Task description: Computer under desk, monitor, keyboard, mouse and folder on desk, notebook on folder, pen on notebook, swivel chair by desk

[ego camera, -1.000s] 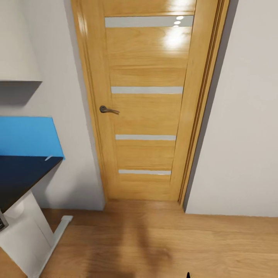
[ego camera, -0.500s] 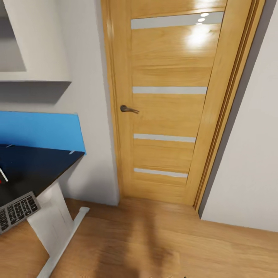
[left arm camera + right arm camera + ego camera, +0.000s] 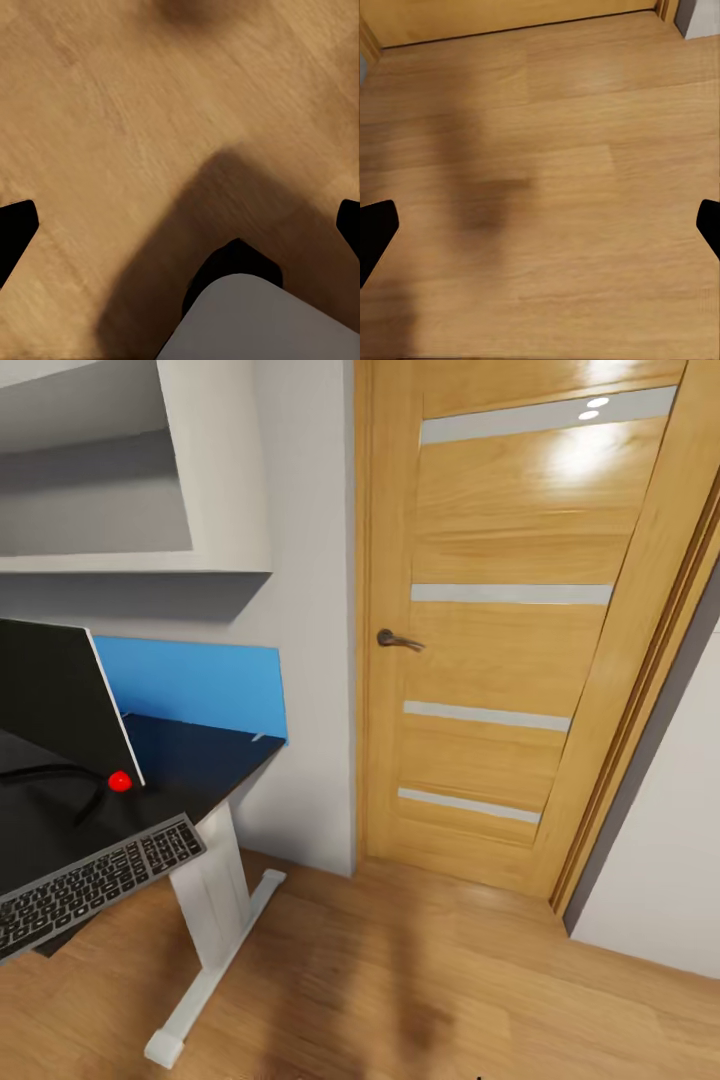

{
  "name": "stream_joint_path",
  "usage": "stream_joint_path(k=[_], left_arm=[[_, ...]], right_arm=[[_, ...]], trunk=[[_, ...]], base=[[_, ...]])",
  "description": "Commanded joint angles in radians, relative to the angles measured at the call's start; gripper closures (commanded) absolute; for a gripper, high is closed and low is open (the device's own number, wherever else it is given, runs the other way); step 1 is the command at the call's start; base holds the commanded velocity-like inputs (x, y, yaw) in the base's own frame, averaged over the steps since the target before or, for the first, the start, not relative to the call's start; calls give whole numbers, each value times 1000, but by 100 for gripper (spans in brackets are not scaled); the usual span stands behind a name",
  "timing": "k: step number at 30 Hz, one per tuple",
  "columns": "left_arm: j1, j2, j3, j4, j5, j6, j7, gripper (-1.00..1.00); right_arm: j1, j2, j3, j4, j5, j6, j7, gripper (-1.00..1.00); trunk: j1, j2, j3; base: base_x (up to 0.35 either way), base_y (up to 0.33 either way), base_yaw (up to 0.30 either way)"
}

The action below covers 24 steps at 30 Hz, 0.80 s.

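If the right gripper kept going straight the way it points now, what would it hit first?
The right gripper points down at the wood-plank floor, fingers spread wide with nothing between them. Bare floor looks like the first contact, though how far off it lies is unclear.

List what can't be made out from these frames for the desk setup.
- Monitor, head view: cut off by the left edge; its stand is out of sight.
- Keyboard, head view: its left end runs off the frame.
- Desk, head view: cropped by the left edge, so what else lies on it can't be told.
- Left gripper and right gripper, wrist views: just the fingertips show at the frame edges.
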Motion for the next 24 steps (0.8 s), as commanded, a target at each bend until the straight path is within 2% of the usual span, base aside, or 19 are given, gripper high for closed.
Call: stream_joint_path(k=[1, 12, 17, 24], left_arm=[[0, 1, -8, -1, 11, -3, -2, -100], [0, 1, -6, -1, 11, -13, -1, -100], [0, 0, -6, 0, 13, -43, -1, -100], [0, 0, -6, 3, 14, -44, 1, -100]], right_arm=[[0, 0, 9, 0, 0, -2, -10, -100], [-1, 0, 9, 1, 1, -2, -10, -100], [0, 0, 9, 1, 1, -2, -9, -100], [-1, 0, 9, 2, 1, -2, -9, -100]], trunk=[[0, 0, -1], [0, 0, -1], [0, 0, -1], [0, 0, -1]], base=[[-9, 6, 282], [-2, -41, 282], [0, -251, 284], [0, -306, 284]])
